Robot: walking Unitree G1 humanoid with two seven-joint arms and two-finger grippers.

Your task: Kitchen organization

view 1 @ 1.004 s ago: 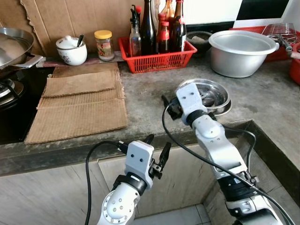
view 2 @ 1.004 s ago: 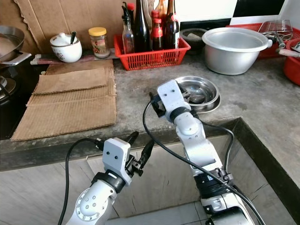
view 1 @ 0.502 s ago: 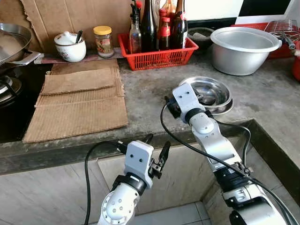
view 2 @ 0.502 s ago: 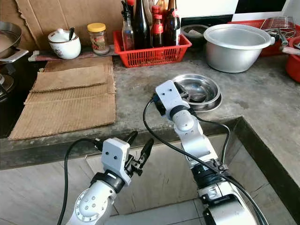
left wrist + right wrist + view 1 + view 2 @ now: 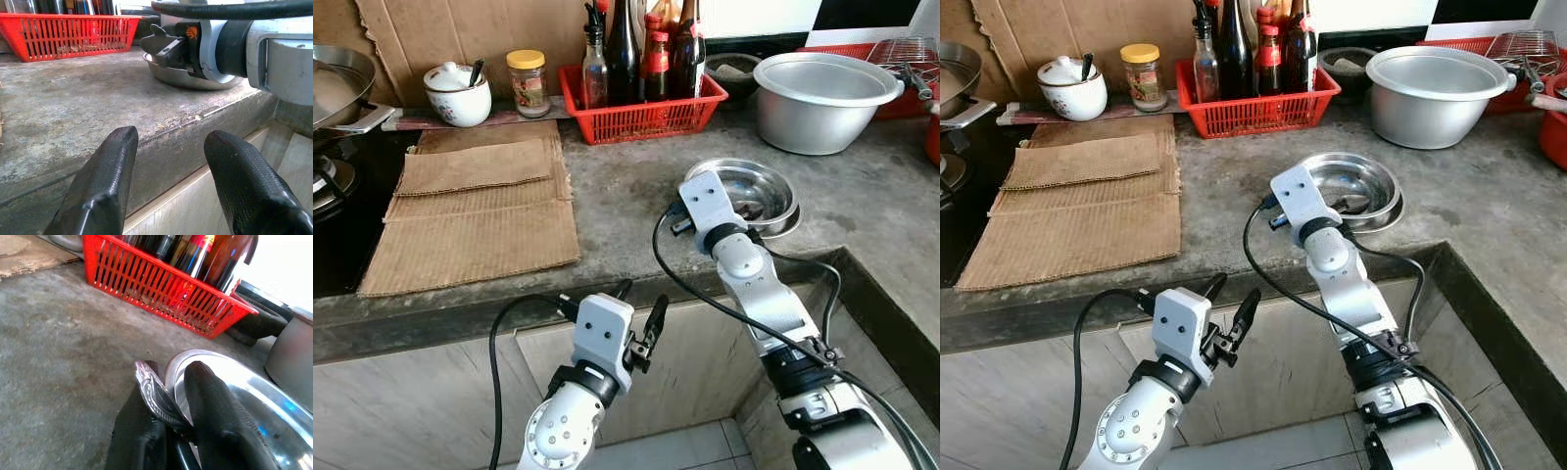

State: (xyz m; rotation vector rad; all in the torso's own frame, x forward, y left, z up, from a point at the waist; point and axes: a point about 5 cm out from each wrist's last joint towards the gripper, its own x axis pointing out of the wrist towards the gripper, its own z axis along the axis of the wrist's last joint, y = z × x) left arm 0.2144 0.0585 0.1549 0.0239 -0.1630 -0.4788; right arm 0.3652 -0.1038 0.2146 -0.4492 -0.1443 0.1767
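A shallow steel dish (image 5: pixel 781 188) sits on the grey counter near its front edge. My right gripper (image 5: pixel 677 217) is at the dish's left rim, low over the counter. In the right wrist view its two black fingers (image 5: pixel 215 421) are shut on the ornate handle of a steel spoon (image 5: pixel 154 389), right beside the dish rim (image 5: pixel 254 396). The spoon's bowl end is hidden. My left gripper (image 5: pixel 641 304) is held open in front of the counter edge with nothing between its fingers (image 5: pixel 112 171).
A red basket (image 5: pixel 641 117) of bottles stands at the back, with a big metal bowl (image 5: pixel 822 98) to its right. Cardboard sheets (image 5: pixel 475 211) lie on the left, behind them a jar (image 5: pixel 529 83) and a white pot (image 5: pixel 458 96). A stove with pan (image 5: pixel 337 88) is far left.
The right wrist has turned a little at the dish's left rim. The left arm has not moved. The camera has shifted slightly.
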